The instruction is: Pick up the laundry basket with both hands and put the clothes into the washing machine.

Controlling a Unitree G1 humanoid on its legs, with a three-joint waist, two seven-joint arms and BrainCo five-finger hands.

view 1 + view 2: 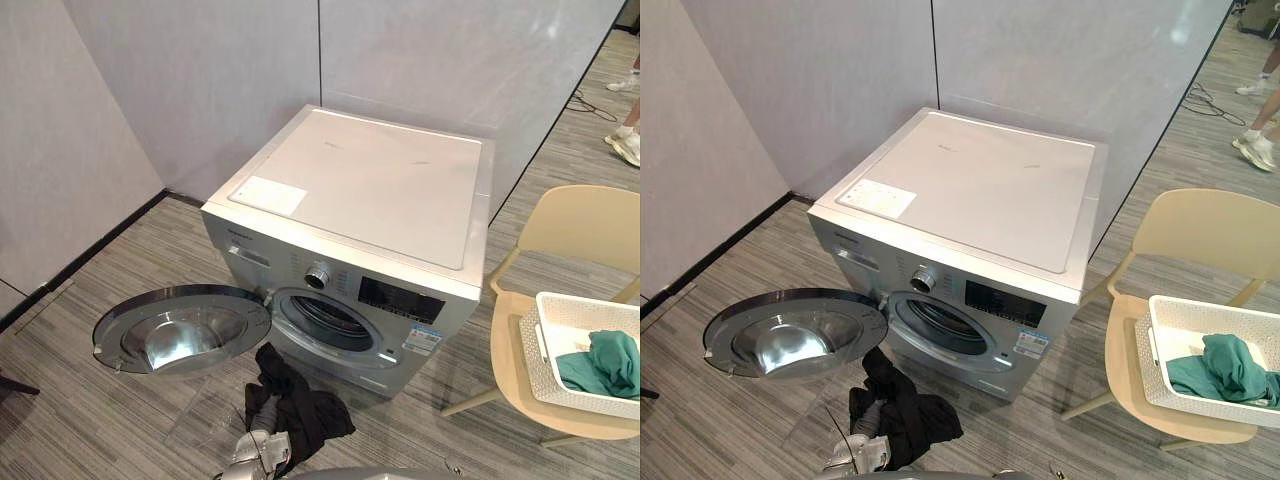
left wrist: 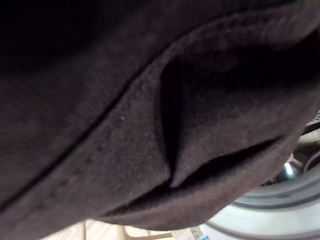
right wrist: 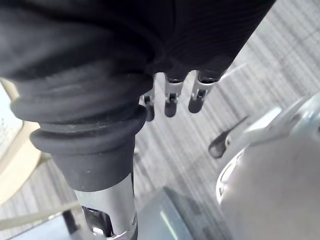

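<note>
The silver washing machine (image 1: 380,190) stands against the wall with its round door (image 1: 180,328) swung open to the left and its drum opening (image 1: 328,322) facing me. A black garment (image 1: 295,400) hangs just below and in front of the opening. My left hand (image 1: 262,452) is under it, with silver fingers (image 1: 868,416) curled into the cloth. The left wrist view looks onto the black cloth (image 2: 150,115) from very close. My right hand (image 3: 170,95) hangs over the floor with relaxed fingers and holds nothing. The white laundry basket (image 1: 560,310) holds a teal garment (image 1: 605,362).
The basket rests on a beige chair (image 1: 585,225) to the right of the machine. Grey walls (image 1: 200,80) close the corner behind the washer. A person's shoes (image 1: 628,145) show at the far right, beside a cable on the wood-look floor (image 1: 90,420).
</note>
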